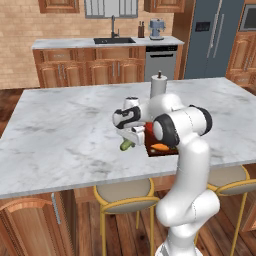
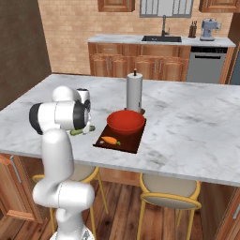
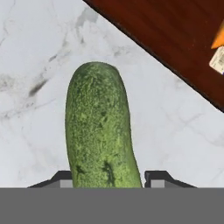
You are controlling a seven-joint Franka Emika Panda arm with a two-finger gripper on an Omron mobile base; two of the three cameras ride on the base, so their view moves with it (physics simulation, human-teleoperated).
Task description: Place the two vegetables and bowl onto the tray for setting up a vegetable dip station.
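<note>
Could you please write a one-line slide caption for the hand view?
Cucumber between the gripper fingertips, above the marble counter beside the tray.

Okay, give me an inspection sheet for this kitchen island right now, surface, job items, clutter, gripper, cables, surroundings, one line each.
Surface: white marbled island top, no spills seen.
Job's things: tray near the front edge; red bowl on its far end; carrot on its near end; cucumber off the tray, over bare marble beside it.
Clutter: paper-towel roll upright behind the tray.
Gripper: gripper with fingers on either side of the cucumber; whether it is lifted cannot be told.
Cables: nothing seen.
Surroundings: stools under the island; sink, dishwasher and fridge behind.
</note>
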